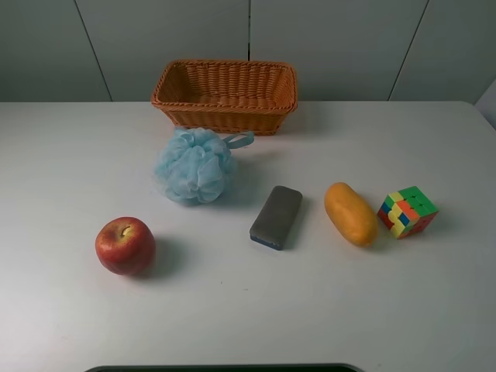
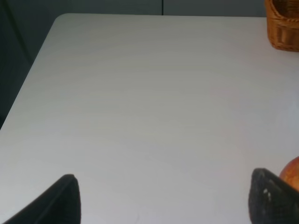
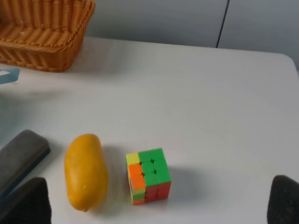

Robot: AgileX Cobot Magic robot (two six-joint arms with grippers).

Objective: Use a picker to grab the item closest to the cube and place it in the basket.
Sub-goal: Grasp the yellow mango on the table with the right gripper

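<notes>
It looked like a robotics lab bench, not a home: a plain white table (image 1: pixel 62 310) stood against flat grey wall panels (image 1: pixel 325 46), and unrelated things were spread apart on it: apple (image 1: pixel 125 246), bath sponge (image 1: pixel 195 166), grey eraser (image 1: pixel 276 217), mango (image 1: pixel 350 213), colour cube (image 1: pixel 407 211), wicker basket (image 1: pixel 225 114)

Left hand (image 2: pixel 163 198) and right hand (image 3: pixel 158 205) end in matte black, perhaps rubbery fingertips (image 2: pixel 51 205)

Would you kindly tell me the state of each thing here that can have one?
Basket: upright, empty.
Mango: lying on table, ungrasped.
Cube: scrambled, on table.
Apple: whole, stem up.
Eraser: lying flat.
Bath pouf: resting on table.
Left gripper: open, empty.
Right gripper: open, empty.
</notes>
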